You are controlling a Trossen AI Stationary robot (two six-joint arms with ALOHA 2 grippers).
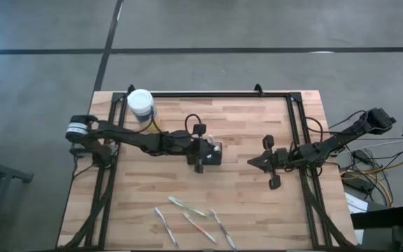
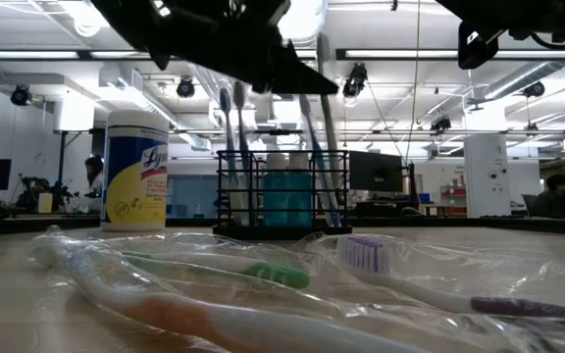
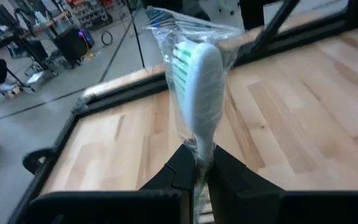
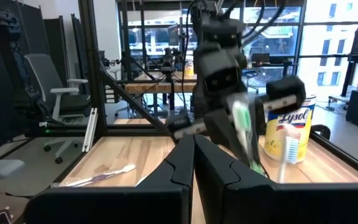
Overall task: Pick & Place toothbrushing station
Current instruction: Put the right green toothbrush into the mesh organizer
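Wood table [image 1: 250, 133] w/ a black frame round its edges; lots of bare board btwn the two arms and along the far edge. Left arm reaches from the table's left side across to mid-table, its gripper [image 1: 203, 155] right over the caddy. Right arm comes in from the right edge, right gripper [image 1: 254, 162] hanging over bare wood a bit right of centre, fingers [image 4: 194, 171] pressed together on nothing.

Yellow wipes jar [image 1: 141, 103] w/ white lid stands near the far left corner, well apart from the rest. The black wire-mesh caddy [image 2: 281, 196] sits about mid-table, upright; in the low view several brushes stand in it along with what looks like a blue tube, hard to be sure thru the mesh.

Left gripper's fingers [image 3: 180, 174] are clamped on the handle of a white-and-green toothbrush [image 3: 197, 87], still in clear wrap, head pointing away from the wrist. From the right wrist view that brush hangs tilted above the caddy area, jar behind it.

Near the front edge lie four wrapped loose toothbrushes [image 1: 191, 220], spread in a row, close to one another but apart from the caddy; open board btwn them and it. Low view shows a green-tipped one [image 2: 263, 272] and a purple-bristled one [image 2: 381, 260] in crinkled plastic
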